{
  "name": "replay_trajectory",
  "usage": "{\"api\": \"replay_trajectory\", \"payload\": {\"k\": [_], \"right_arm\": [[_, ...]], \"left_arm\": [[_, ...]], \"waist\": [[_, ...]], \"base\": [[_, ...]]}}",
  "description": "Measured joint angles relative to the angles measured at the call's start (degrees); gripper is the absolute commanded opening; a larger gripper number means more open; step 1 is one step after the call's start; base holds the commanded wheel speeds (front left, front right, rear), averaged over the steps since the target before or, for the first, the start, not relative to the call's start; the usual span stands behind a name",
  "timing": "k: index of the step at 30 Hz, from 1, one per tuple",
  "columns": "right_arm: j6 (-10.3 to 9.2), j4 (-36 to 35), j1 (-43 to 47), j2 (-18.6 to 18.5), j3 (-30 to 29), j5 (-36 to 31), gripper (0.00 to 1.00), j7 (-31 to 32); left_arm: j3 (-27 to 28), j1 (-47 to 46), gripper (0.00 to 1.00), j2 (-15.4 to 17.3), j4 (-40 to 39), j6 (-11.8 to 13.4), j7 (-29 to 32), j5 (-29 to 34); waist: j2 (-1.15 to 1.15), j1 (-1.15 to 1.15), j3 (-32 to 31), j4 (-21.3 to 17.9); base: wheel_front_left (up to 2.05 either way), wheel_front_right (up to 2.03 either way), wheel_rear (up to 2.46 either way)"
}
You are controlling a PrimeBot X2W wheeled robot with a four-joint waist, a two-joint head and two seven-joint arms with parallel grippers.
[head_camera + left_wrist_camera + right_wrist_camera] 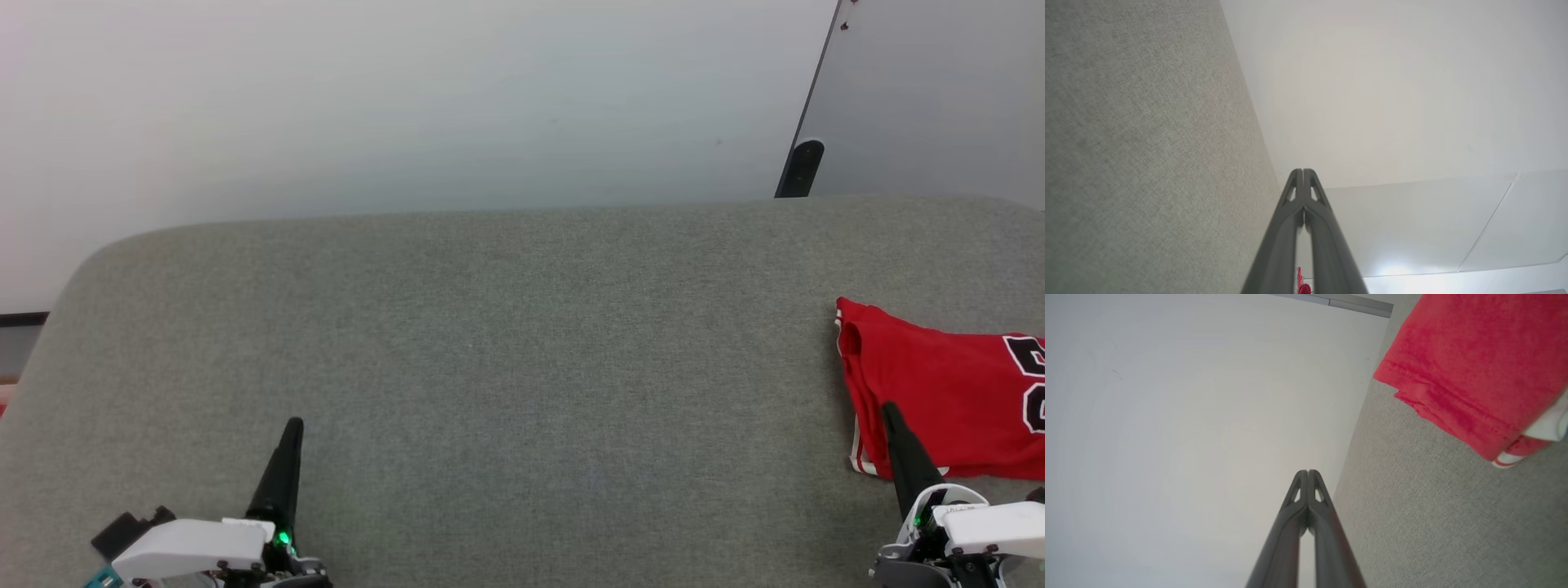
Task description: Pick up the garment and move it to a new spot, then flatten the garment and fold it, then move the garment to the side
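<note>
Your garment (939, 392) lies folded at frame right (on grey upholstery (522, 343)). Left gripper (293, 425), lower left, and right gripper (888, 408), lower right: both closed, empty.

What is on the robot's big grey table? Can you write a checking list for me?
Surface: grey fabric top, flat, with rounded far corners.
Job's things: red garment, looks folded, lying at the right side, partly cut off by the head view's edge.
Clutter: nothing seen.
Grippers: left gripper shut, empty, over bare fabric; right gripper shut, empty, by the garment's near edge.
Cables: nothing seen.
Surroundings: pale wall behind; grey panel and dark post at the far right.
</note>
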Motion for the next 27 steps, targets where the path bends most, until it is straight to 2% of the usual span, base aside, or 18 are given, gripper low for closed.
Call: {"api": "replay_trajectory", "payload": {"k": [21, 27], "right_arm": [[0.00, 0.57, -0.44, 1.07, -0.80, 6.84, 0.00, 0.88], [0.00, 0.58, -0.87, 1.11, -0.82, 6.90, 0.00, 0.89]], "left_arm": [[1.34, -1.64, 0.00, -1.80, 1.12, -1.00, 2.03, -5.88], [1.40, -1.67, 0.00, -1.85, 1.15, -1.01, 2.02, -5.90]], "waist": [[0.00, 0.00, 0.66, 0.39], [0.00, 0.00, 0.66, 0.39]], "base": [[0.00, 0.00, 0.00], [0.00, 0.00, 0.00]]}}
